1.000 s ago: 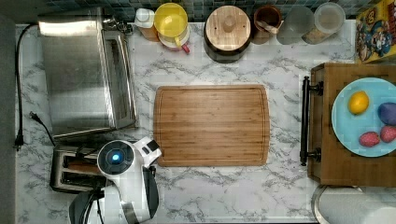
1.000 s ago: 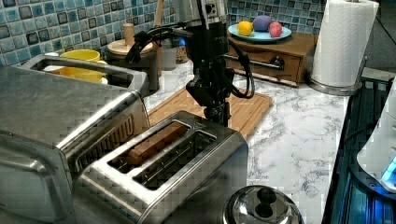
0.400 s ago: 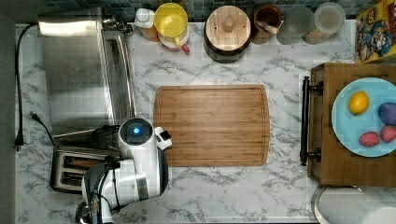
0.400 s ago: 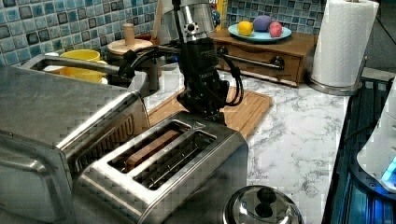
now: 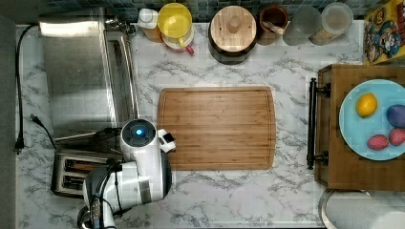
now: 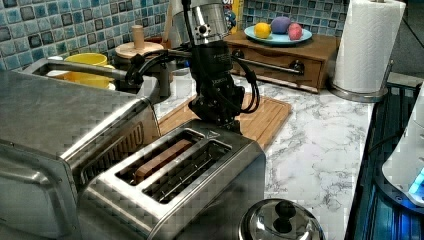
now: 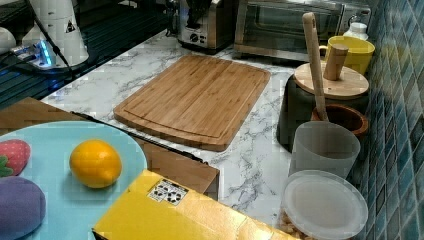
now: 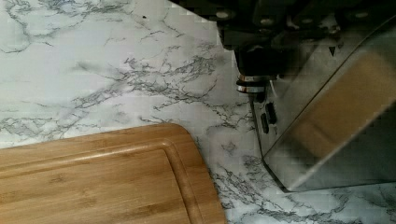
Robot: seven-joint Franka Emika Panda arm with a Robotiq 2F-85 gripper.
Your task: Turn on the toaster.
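- Small brushed-steel pop-up toaster (image 6: pixel 185 185) with 2 slots sits beside the big steel toaster oven (image 6: pixel 60 130).
- Black gripper (image 6: pixel 220 107) hovers at its lever end; fingers, can't tell.
- Next: move away from the pressed lever, I'd guess.

Brushed-steel toaster (image 6: pixel 165 185), white grey-veined marble counter (image 5: pixel 224 200), light-blue plate (image 5: pixel 356 138), yellow mug (image 5: pixel 175 20)

Marble counter (image 5: pixel 229 200), cutting board (image 5: pixel 217 128), toaster (image 6: pixel 185 175)
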